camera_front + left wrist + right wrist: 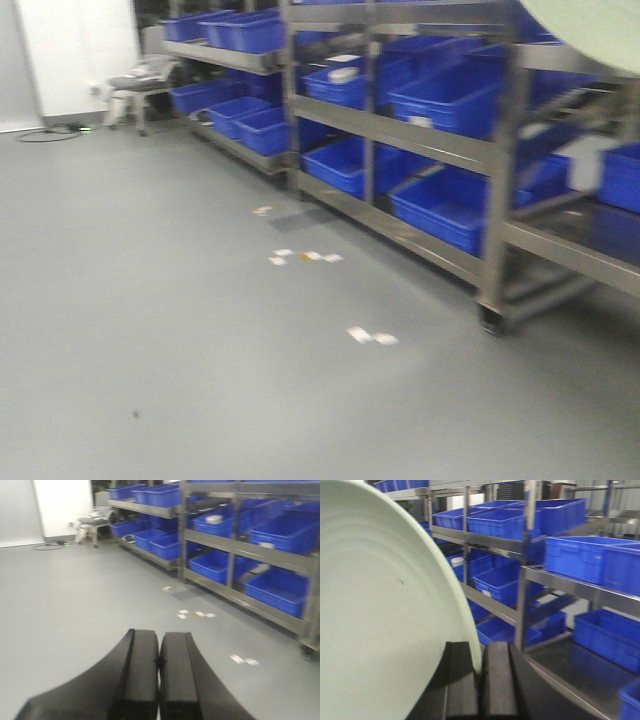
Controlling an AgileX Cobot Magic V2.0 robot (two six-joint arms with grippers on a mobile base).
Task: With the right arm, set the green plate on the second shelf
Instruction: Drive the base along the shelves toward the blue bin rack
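the step in hand looks like the carry toward the shelving, with the placing not yet begun. the right gripper (481, 652) is clenched on the green plate (380, 620): the rim passes edge-on between the two black fingers. the plate stands tilted, rising up and to the left of the fingers and filling the left half of the wrist view. in the front view only a pale slice of the plate (590, 30) shows, in the top right corner, held in the air beside the steel rack (500, 150) and touching nothing there. the left gripper (159, 652) is slightly open and empty and points at the grey floor (75, 605), out of the way. most levels of the rack are taken up by blue bins (580, 557), so the plate wants a free spot; a bare shelf stretch (560, 665) shows low on the right of the wrist view, though whether that is the second level i cannot tell. to do this well, i'd judge the arm should bring the plate in between the uprights with its wide rim clear of the posts and bin edges. it should then level the plate and lower it until the base sits flat on the steel before the fingers let go. a pinch on one edge of a broad plate could let it swing or slip if hurried.
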